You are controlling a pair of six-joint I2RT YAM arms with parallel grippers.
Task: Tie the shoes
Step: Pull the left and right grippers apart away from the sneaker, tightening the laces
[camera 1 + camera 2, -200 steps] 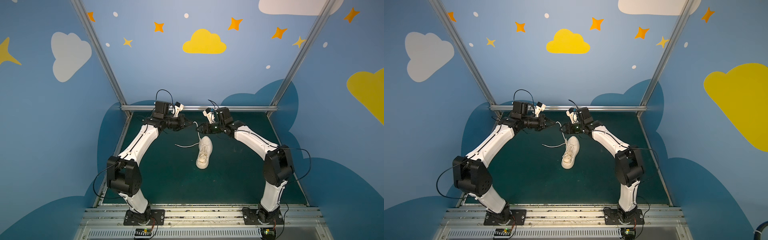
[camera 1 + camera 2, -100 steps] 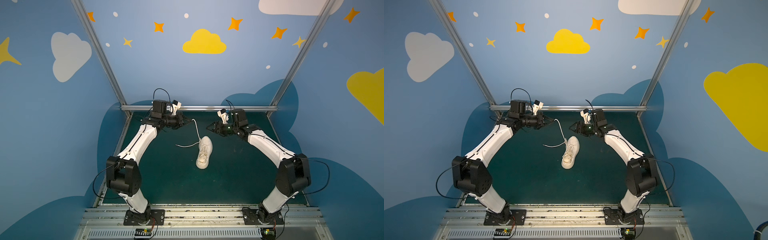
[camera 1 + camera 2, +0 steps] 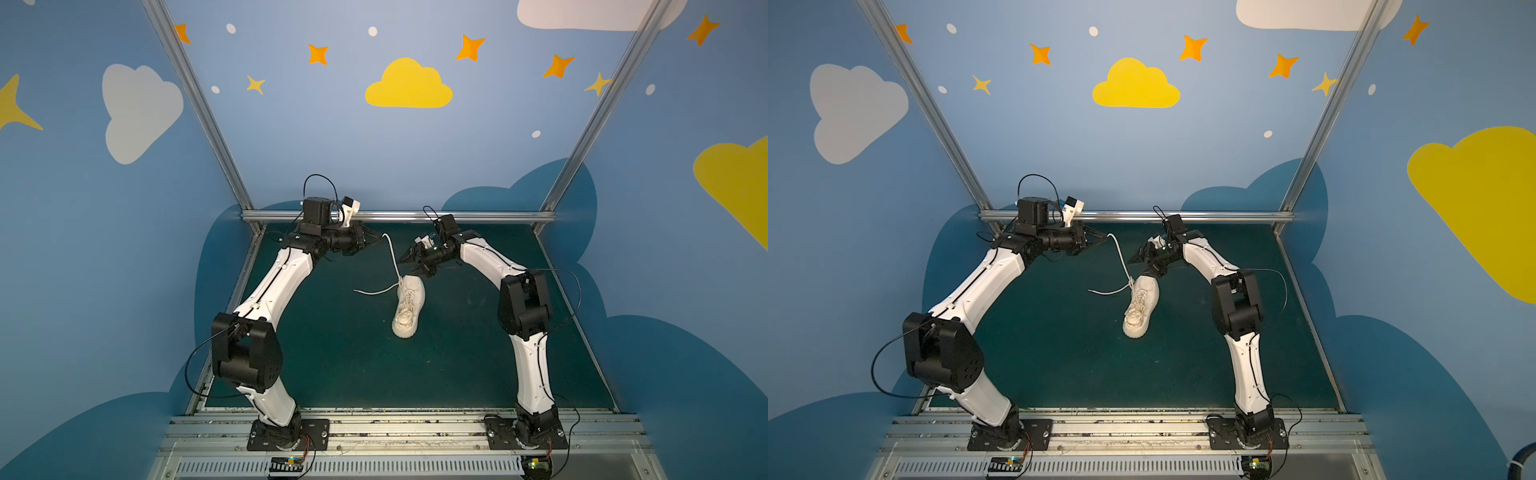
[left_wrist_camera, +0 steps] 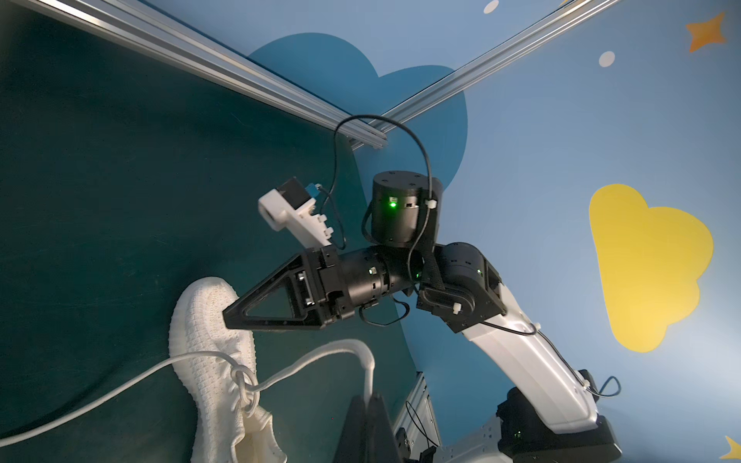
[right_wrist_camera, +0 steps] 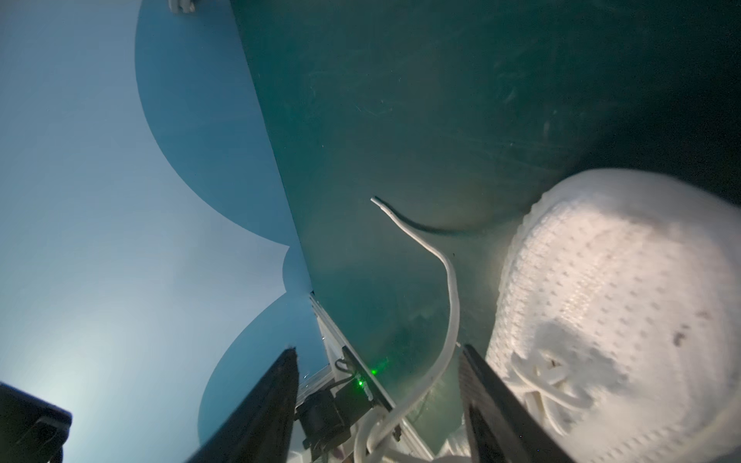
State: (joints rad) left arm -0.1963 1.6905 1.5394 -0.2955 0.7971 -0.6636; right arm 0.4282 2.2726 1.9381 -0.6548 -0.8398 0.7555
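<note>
One shoe (image 3: 409, 305) (image 3: 1142, 305) sits near the middle of the counter (image 3: 332, 353), a dark green, scuffed mat. The shoe is off-white, its knit upper pebbled with small holes (image 5: 621, 300), its toe rounded and pointing at the back wall, its heel toward the front rail.

Two cream lace ends, soft round cords, leave the crossed lacing. The held lace (image 3: 392, 257) (image 4: 320, 356) rises off the shoe in a gentle curve. The loose lace (image 3: 374, 292) (image 5: 433, 248) lies limp on the mat toward the left arm and ends in a stiff tip.

There are two claws, both black with long triangular fingers. The left claw (image 3: 376, 240) (image 4: 371, 401) is pinched flat on the held lace, up near the back rail. The right claw (image 3: 401, 259) (image 5: 377, 352) stands wide and holds nothing, close over the toe. In the right wrist view the loose lace shows between its ridged fingers (image 5: 481, 393); whether it touches one I cannot tell.
</note>
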